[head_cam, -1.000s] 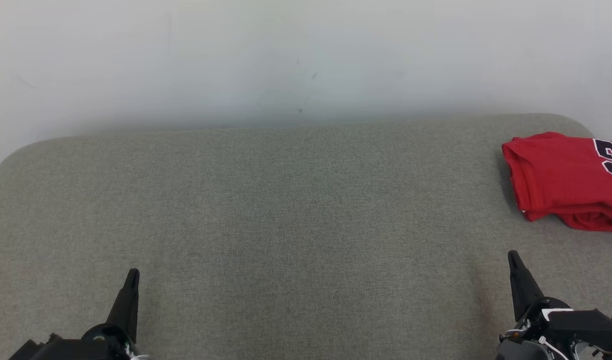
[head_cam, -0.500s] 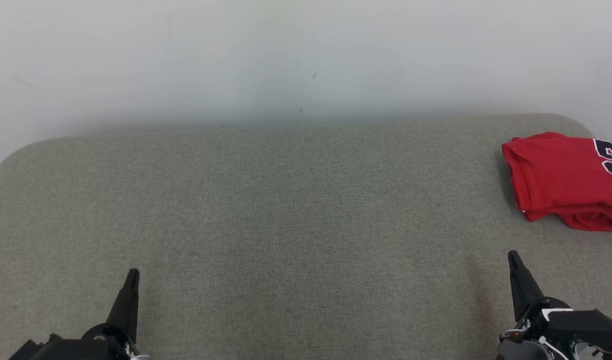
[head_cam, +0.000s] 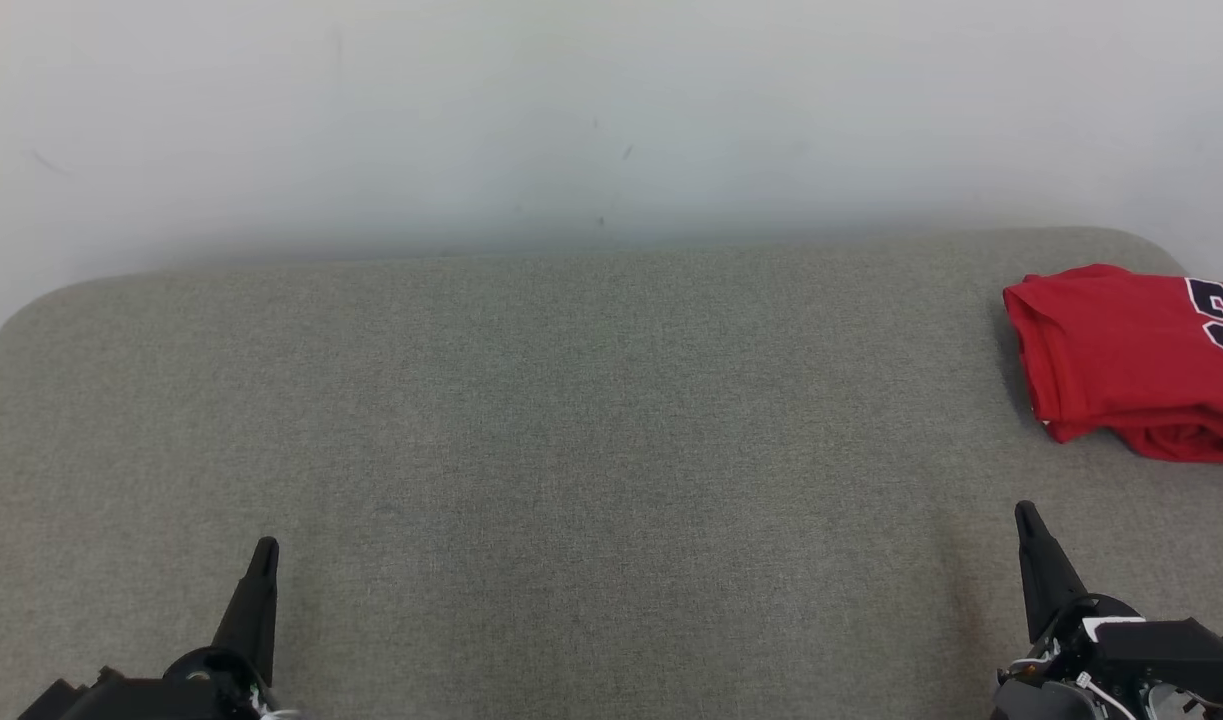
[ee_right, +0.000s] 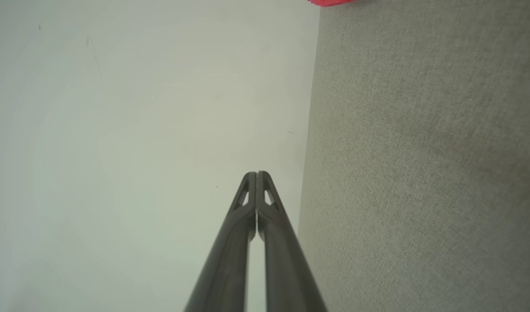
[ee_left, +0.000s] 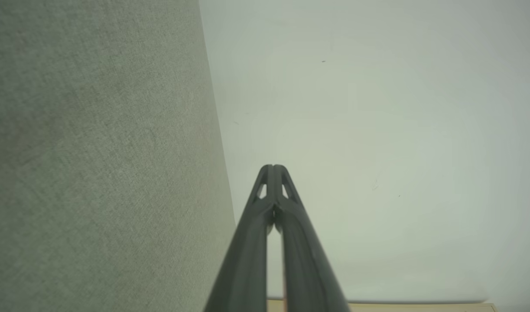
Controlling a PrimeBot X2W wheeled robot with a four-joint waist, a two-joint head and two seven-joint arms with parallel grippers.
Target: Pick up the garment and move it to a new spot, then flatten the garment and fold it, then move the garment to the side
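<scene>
A folded red garment with a dark number print lies at the far right of the grey fabric surface, cut off by the head view's right edge. A sliver of its red cloth shows at the top edge of the right wrist view. My left gripper hovers at the lower left, shut and holding nothing, its tips pressed together. At the lower right my right gripper is likewise shut and empty, below the garment and apart from it.
A pale wall rises behind the grey surface, whose back corners are rounded. The broad middle of the surface lies between the two grippers.
</scene>
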